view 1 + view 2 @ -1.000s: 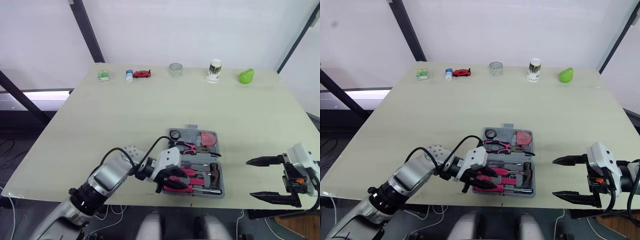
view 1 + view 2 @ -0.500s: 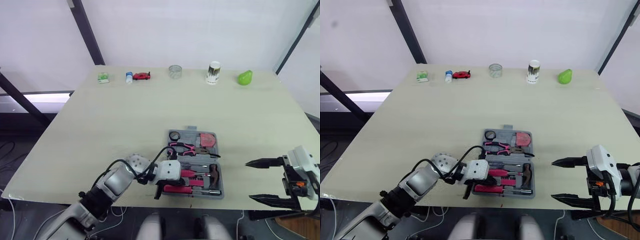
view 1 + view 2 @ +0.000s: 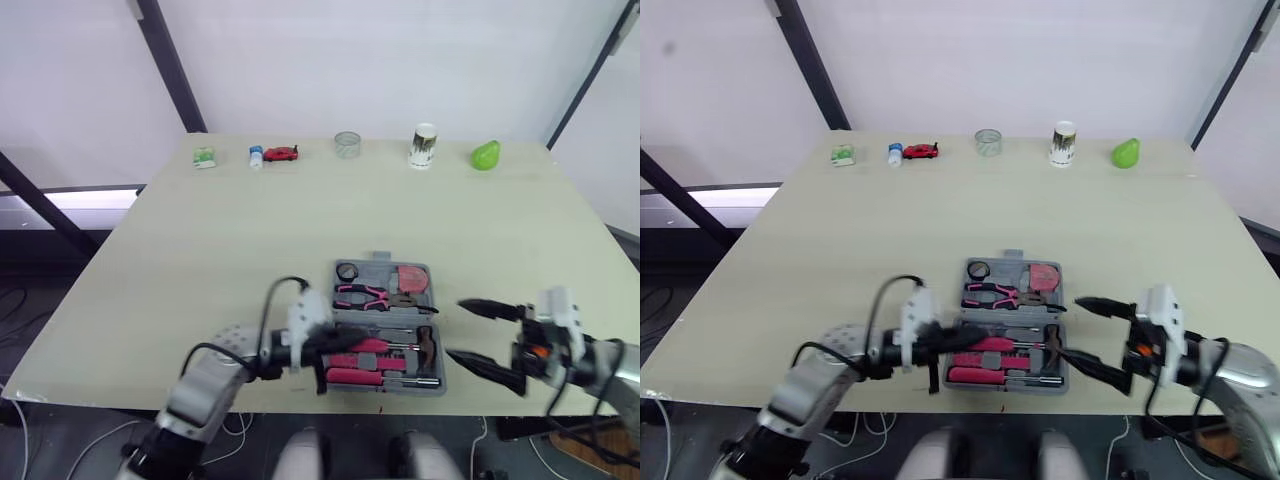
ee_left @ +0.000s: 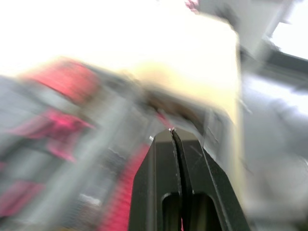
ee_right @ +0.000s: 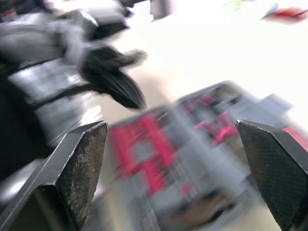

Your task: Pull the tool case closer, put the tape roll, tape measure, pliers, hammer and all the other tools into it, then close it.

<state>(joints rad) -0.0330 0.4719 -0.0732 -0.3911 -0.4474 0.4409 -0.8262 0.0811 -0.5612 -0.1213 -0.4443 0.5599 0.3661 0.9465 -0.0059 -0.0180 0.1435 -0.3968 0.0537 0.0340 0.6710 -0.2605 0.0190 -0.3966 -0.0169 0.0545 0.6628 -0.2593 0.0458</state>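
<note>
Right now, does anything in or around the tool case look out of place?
Nothing stands out. The tool case lies flat and open near the front edge of the table, with pliers, hammer and tape measure seated inside.

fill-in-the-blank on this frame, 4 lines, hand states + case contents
1. The left hand, at the tool case, has its fingers ____ (open/shut).
2. The right hand, on the case's other side, has its fingers ____ (open/shut).
3. The pliers lying in the case have ____ handles.
4. The toy car is ____ in colour.

Missing words: shut; open; pink; red.
</note>
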